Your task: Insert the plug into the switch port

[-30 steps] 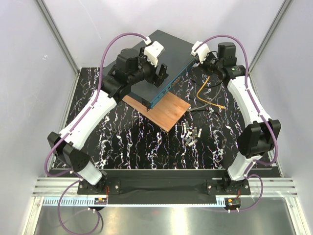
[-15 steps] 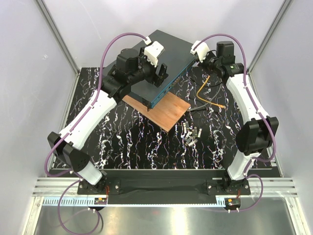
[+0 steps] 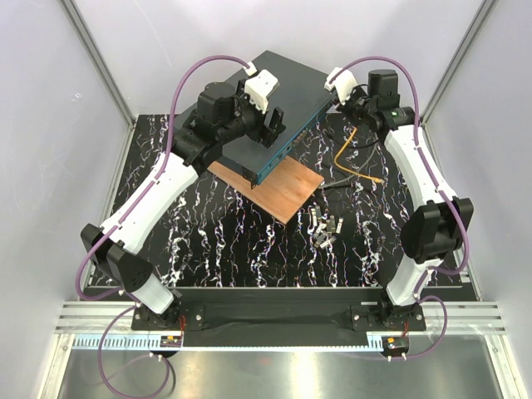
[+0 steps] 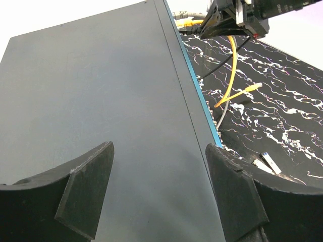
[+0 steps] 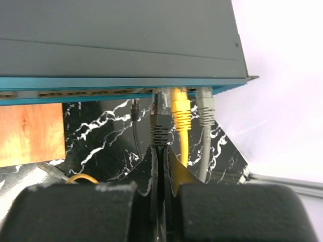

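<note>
The switch is a flat dark grey box with a teal front face, propped at an angle. In the right wrist view my right gripper is shut on a black cable just behind its black plug, whose tip sits at the switch port row. A yellow plug and a grey plug sit in ports beside it. A loose yellowish plug on an orange cable lies on the table. My left gripper stands open over the switch's top near its front edge.
A wooden board lies under the switch's near corner. Several small grey modules lie on the black marbled table in front of it. The orange and black cables loop between the switch and the right arm. White walls close in behind.
The right arm's elbow has shifted slightly left, with the gripper still at the switch's front. The left arm has not moved.
</note>
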Tool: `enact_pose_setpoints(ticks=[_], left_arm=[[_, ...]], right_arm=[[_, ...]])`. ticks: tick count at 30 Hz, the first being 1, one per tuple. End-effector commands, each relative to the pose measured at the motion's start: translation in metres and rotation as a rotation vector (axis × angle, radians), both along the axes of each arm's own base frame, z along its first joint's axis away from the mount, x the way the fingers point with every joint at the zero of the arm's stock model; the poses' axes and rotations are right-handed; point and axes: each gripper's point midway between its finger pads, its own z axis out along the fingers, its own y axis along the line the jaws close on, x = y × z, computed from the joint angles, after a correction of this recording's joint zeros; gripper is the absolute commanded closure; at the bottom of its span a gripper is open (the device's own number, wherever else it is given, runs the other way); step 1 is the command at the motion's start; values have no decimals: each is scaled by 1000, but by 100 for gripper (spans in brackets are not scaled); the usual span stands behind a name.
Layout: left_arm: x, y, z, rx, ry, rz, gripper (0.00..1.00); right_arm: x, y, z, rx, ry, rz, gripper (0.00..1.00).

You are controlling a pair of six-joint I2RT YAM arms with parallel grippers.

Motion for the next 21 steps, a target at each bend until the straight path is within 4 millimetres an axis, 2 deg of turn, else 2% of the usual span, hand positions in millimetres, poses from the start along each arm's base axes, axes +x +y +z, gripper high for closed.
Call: enact_pose_setpoints(ticks=[1,7,13,21], left_arm=[[2,1,21,-29,-58,-4,20],[1,-1,22,-37,-56,-12,20],[2,0,22,-36,-56,-9,20],[3,-1,23,-34,-65,-12,20]], right_arm=[[-1,46,81,106,-283,186,100],[-7,41,87,86,-317,190,100],[-1,32,91,60,-348,174,100],[0,28,73,1,-343,198,100]])
